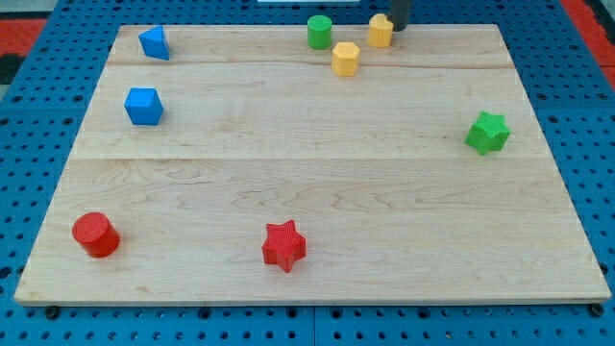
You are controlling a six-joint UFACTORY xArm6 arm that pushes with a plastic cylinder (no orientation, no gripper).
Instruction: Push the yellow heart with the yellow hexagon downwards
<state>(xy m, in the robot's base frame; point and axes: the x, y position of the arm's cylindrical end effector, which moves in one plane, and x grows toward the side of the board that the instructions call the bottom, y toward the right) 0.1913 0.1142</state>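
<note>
In the single camera view, my tip [399, 28], a bare rod with no jaws to open or close, stood at the view's top edge of the wooden board [307, 192], just right of the yellow heart [381, 30]. The yellow hexagon [346, 59] lay just below and to the left of the heart, with the green cylinder [319, 32] near on the left. A risk appeared: pushing from the heart's right side could send it leftward towards the green cylinder rather than downwards, or let it glance off the hexagon and slip past.
</note>
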